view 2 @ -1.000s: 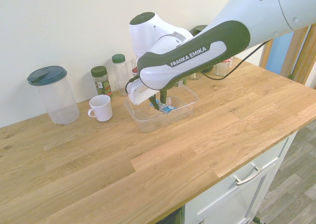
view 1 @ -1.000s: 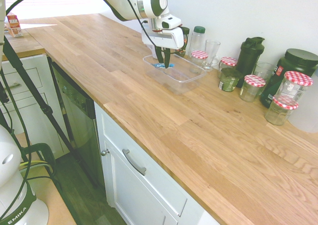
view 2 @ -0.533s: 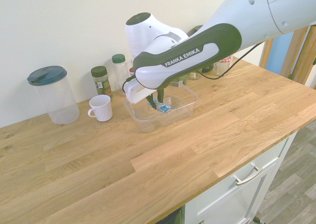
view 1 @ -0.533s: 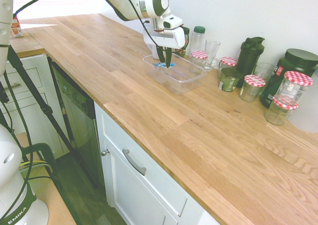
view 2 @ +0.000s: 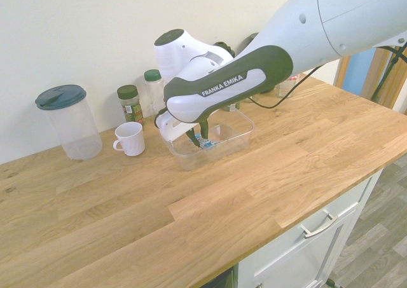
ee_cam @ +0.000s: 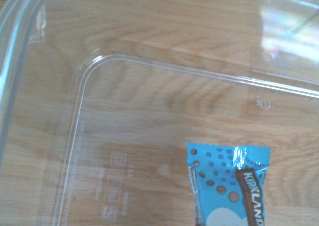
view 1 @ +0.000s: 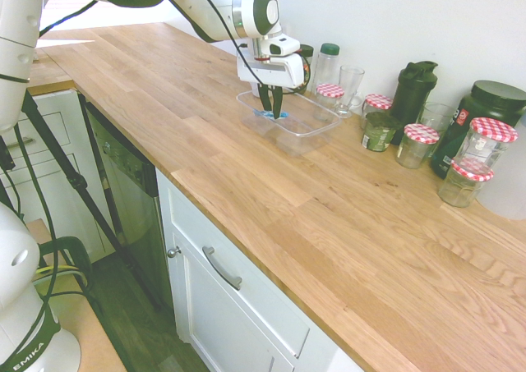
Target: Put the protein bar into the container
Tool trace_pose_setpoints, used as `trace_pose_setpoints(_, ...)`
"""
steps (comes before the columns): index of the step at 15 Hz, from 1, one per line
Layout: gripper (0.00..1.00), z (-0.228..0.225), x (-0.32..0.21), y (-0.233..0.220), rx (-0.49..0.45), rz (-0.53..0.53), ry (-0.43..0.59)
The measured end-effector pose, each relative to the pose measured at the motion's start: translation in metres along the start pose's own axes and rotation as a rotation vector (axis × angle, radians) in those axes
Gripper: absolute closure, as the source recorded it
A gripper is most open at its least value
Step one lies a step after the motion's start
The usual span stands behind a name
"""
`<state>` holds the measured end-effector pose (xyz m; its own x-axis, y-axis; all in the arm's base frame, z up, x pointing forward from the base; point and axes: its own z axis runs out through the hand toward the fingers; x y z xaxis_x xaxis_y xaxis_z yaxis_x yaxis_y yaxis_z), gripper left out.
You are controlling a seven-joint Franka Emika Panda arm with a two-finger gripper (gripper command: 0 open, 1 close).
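1. A white robot arm reaches down into a clear plastic container (view 1: 297,124) on a wooden countertop (view 1: 345,224).
2. Its gripper (view 1: 270,107) sits inside the container, fingers pinched narrowly on the protein bar (view 2: 205,140).
3. The blue wrapper hangs just above the container floor.
4. Jars with red-checked lids (view 1: 460,171) stand nearby.
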<state>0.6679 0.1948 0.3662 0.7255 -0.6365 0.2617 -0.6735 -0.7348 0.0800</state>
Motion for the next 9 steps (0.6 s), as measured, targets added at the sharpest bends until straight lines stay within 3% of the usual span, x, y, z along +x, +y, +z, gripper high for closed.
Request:
trace_pose_setpoints(6, 0.00, -0.010, -0.004, -0.004, 0.008, -0.003, 0.005)
trace_pose_setpoints(9, 0.00, -0.071, 0.004, 0.006, 0.078, 0.024, 0.049)
